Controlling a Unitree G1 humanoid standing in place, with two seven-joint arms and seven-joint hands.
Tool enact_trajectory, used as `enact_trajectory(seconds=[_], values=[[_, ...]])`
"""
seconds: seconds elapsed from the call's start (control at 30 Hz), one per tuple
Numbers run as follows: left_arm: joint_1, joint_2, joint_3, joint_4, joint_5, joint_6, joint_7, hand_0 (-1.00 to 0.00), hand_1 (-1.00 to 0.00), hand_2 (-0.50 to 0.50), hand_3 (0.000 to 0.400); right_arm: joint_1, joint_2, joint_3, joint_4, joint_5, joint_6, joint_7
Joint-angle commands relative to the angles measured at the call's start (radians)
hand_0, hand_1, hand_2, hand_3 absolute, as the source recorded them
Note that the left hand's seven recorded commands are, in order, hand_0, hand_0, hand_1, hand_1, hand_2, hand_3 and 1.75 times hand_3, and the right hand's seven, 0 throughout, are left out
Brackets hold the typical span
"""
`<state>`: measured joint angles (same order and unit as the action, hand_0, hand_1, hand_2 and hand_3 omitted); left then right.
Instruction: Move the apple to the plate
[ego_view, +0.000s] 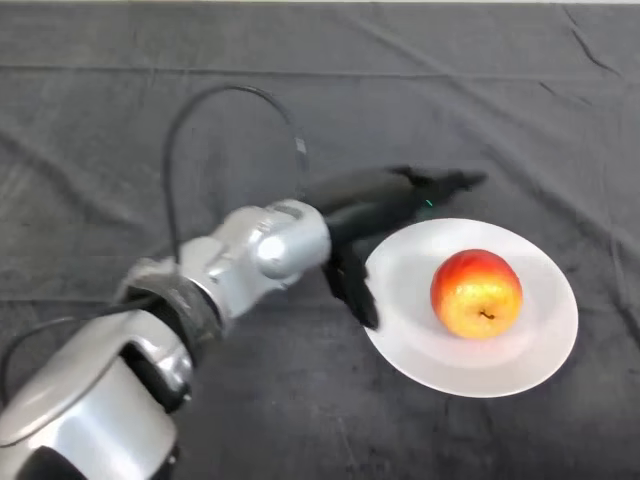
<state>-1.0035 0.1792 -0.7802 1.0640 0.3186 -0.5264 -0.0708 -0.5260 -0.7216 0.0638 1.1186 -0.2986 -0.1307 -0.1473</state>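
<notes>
One apple (477, 292) is seen on the plate (545, 350), right of the plate's middle, with its stem hollow turned toward the near edge; being round, no long axis is shown. The plate is set on the cloth (300, 90) toward its right edge. The hand (375, 205) is held open at the plate's left rim, fingers straight, apart from the apple. Bare cloth is left on all sides.
</notes>
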Motion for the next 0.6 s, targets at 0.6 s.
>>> enact_trajectory(seconds=[0.6], values=[[0.109, 0.164, 0.297, 0.062, -0.206, -0.092, 0.064, 0.0, 0.0, 0.0, 0.0, 0.077, 0.054, 0.0306, 0.058, -0.0235, 0.01, 0.011]])
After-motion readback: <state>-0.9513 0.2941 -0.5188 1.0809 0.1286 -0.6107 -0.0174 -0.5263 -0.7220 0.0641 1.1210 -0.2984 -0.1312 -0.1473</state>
